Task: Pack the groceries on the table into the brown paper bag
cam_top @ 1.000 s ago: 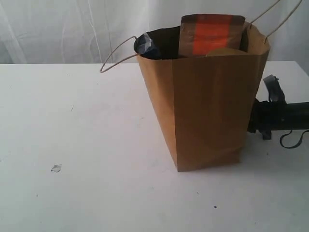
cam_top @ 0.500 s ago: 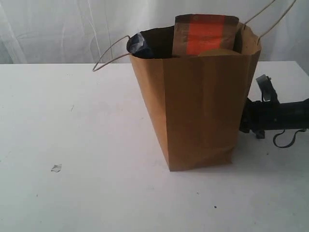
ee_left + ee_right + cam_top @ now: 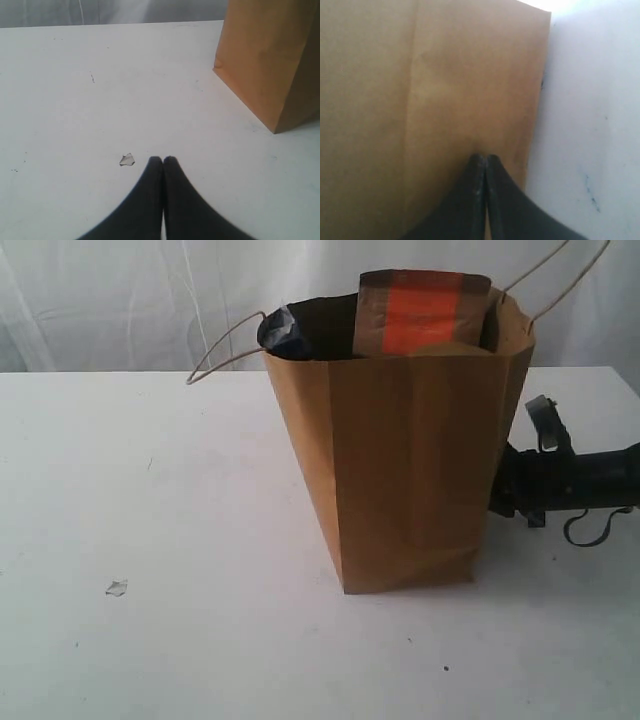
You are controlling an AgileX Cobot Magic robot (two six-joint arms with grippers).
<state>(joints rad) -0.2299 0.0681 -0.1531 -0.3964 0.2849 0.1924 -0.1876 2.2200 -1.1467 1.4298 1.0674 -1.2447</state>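
The brown paper bag [image 3: 400,460] stands upright on the white table [image 3: 150,490], right of the middle. Out of its open top stick the brown pouch with orange label [image 3: 425,310] and a dark blue packet end [image 3: 285,332]. My right gripper [image 3: 484,158] is shut, its tips pressed against the bag's right side wall [image 3: 420,90]; in the exterior view only its black arm [image 3: 570,480] shows beside the bag. My left gripper [image 3: 163,160] is shut with nothing in it, high over bare table, well apart from the bag [image 3: 270,60].
A small clear scrap [image 3: 127,160] lies on the table well below my left fingertips, also seen in the exterior view as a scrap [image 3: 116,587] at the front left. A white curtain [image 3: 120,300] hangs behind the table. The bag's loop handles [image 3: 225,350] stick out sideways.
The bag has slid left across the table, with my right arm following behind it. The left arm shows no change.
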